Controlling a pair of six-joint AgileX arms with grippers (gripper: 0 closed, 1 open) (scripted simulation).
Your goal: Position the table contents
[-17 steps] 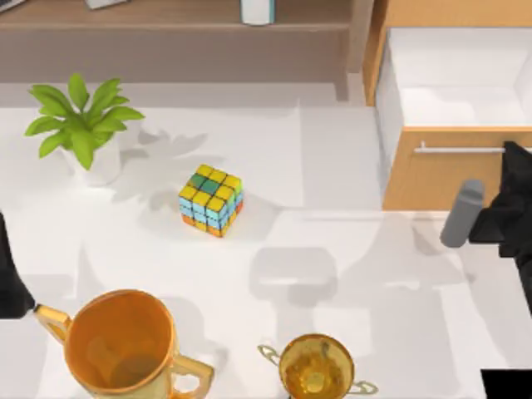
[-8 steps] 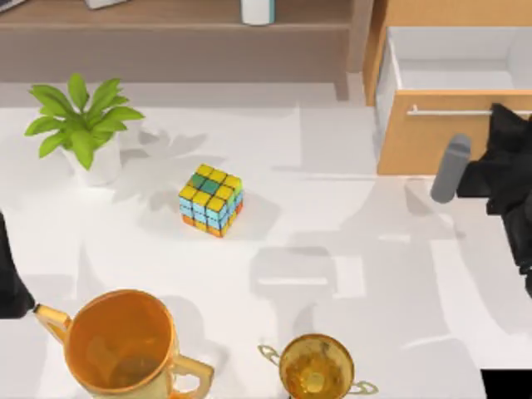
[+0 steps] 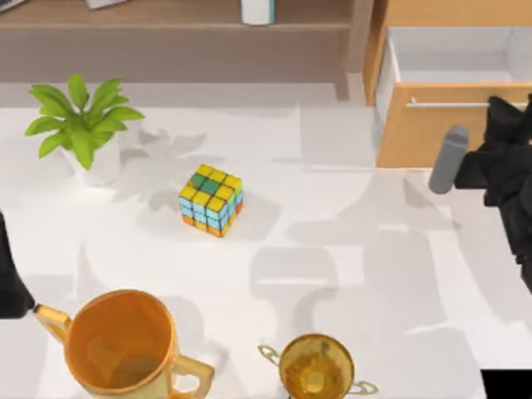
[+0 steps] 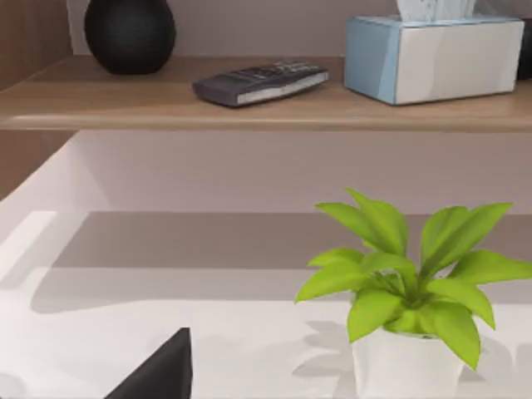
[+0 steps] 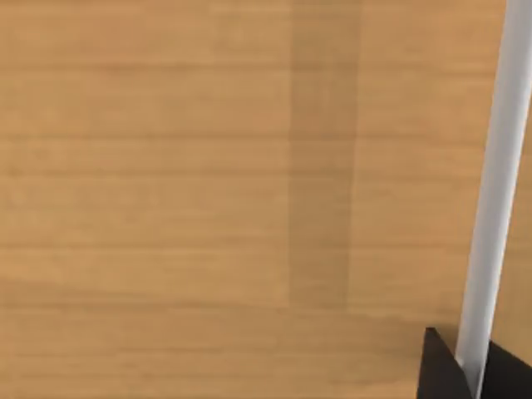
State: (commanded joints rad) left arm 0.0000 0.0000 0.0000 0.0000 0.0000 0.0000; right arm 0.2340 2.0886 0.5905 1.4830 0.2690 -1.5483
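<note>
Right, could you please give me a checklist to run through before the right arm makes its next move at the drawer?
1. Right end effector at the drawer handle: ok; the wrist view has the bar right beside it.
2. Drawer fully shut: not ok, its white interior is exposed.
3. Cube apart from the drawer front: ok.
4. Left arm parked at the left edge of the table: ok.
5. Large golden cup and small trophy upright, away from the right arm: ok.
</note>
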